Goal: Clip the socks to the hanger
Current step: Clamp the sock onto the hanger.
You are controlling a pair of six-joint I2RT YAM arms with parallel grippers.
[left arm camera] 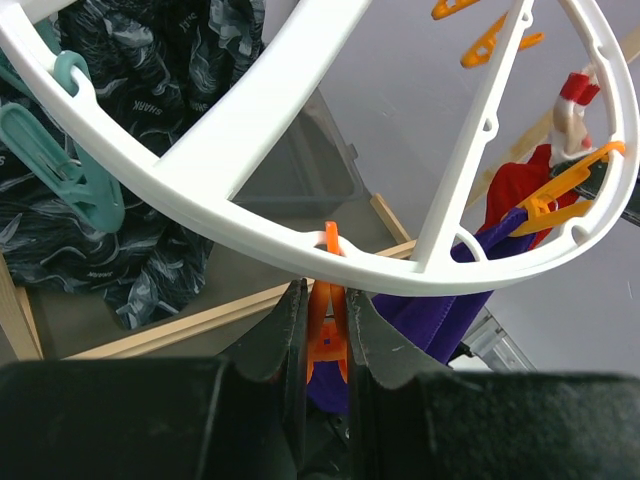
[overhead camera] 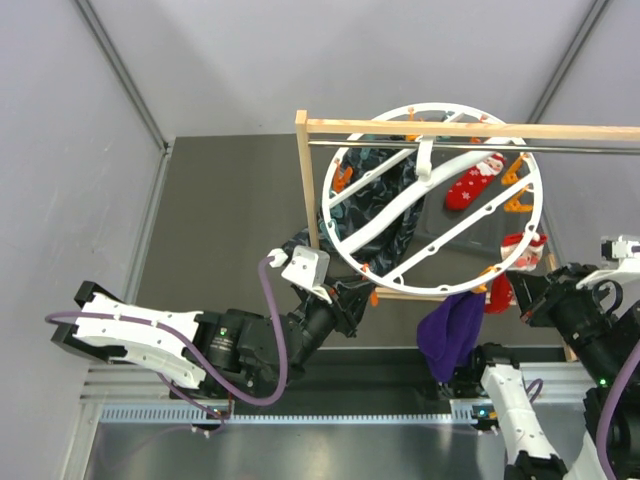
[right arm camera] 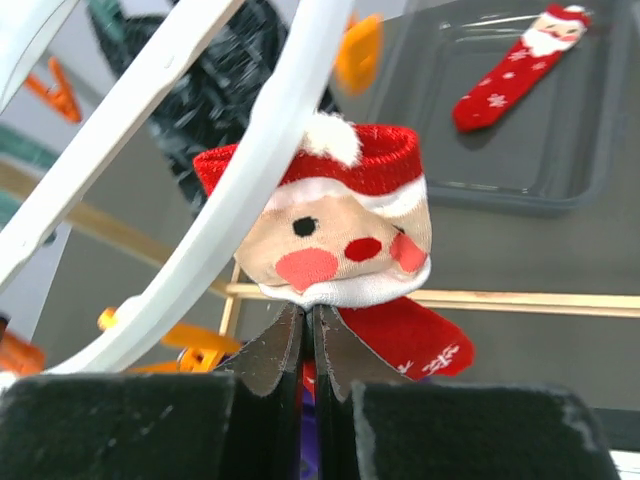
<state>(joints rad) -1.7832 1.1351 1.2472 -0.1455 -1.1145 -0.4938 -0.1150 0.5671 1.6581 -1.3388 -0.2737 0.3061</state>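
The white ring hanger (overhead camera: 432, 195) hangs from the wooden rack's rod. My left gripper (left arm camera: 325, 315) is shut on an orange clip (left arm camera: 327, 335) at the ring's lower rim (left arm camera: 300, 255). My right gripper (right arm camera: 311, 325) is shut on a red Santa sock (right arm camera: 340, 235), held up beside the ring's right rim (overhead camera: 525, 255). A purple sock (overhead camera: 452, 332) hangs from the bottom rim. A large dark patterned cloth hangs on the left of the ring, and another Santa sock (overhead camera: 475, 182) lies below it.
The wooden-framed rack (overhead camera: 301, 180) with its metal rod (overhead camera: 560, 148) stands across the table. A grey tray (right arm camera: 520, 110) holds the loose Santa sock (right arm camera: 515, 65). Teal clips (left arm camera: 60, 150) and more orange clips (overhead camera: 518, 185) hang on the ring.
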